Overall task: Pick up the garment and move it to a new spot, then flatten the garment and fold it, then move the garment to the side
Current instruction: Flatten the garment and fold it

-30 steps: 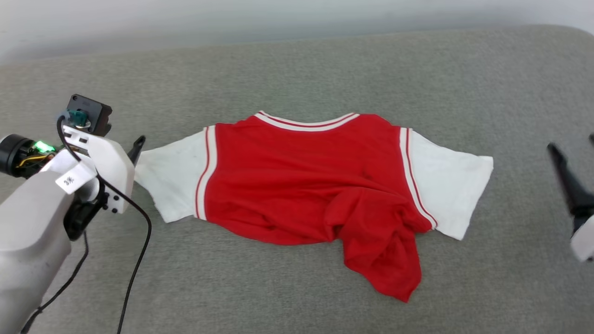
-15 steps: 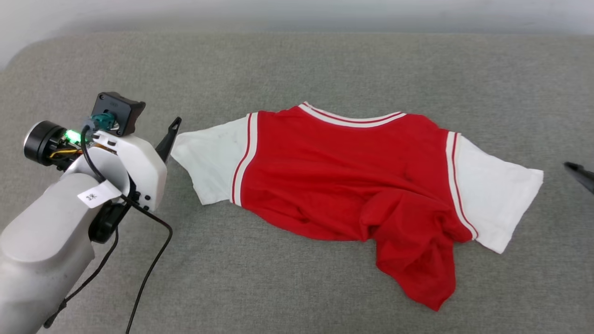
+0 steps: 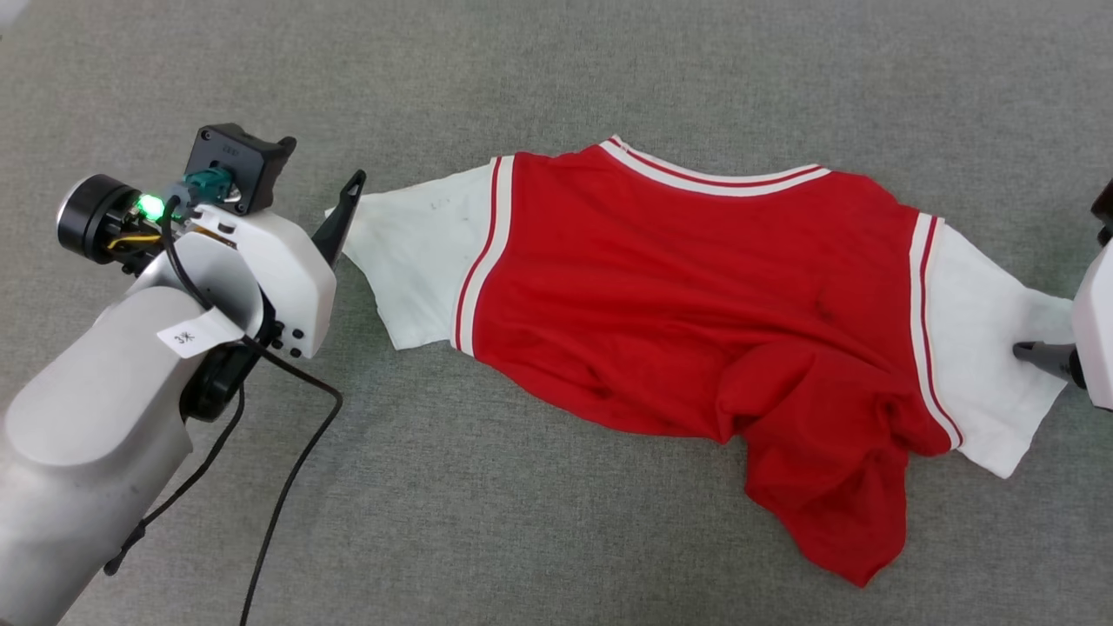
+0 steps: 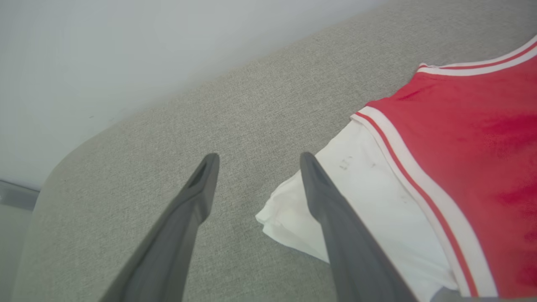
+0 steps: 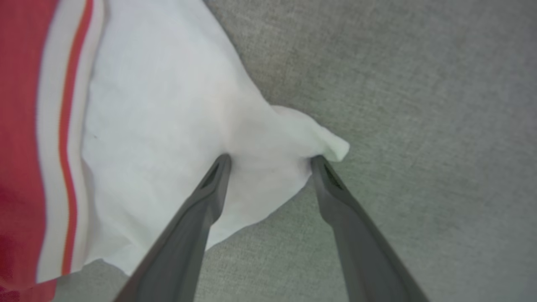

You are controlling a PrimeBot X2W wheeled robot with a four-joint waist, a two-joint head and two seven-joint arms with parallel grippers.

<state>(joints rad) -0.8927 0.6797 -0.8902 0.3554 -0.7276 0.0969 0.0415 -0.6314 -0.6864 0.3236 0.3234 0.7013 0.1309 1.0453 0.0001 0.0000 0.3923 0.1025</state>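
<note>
Red jersey cloth with white sleeves: the shirt (image 3: 696,287) lies spread across the middle of the grey woven surface (image 3: 539,522), collar (image 3: 713,176) on the far side, its lower right hem rumpled into a loose tail. At the left, your left jaws stand wide, their fingers (image 4: 197,209) straddling the tip of the left sleeve (image 4: 369,184). At the right, your right jaws are wide too, fingertips (image 5: 216,172) resting on the right sleeve (image 5: 168,105) at its corner, nothing pinched. Expect light, limp, stretchy cloth, so take the sleeve ends or shoulders. Bare surface lies all round, and its far rounded edge meets a wall (image 4: 105,50).

Head overhead; wrists close over garment (image 3: 696,287)
</note>
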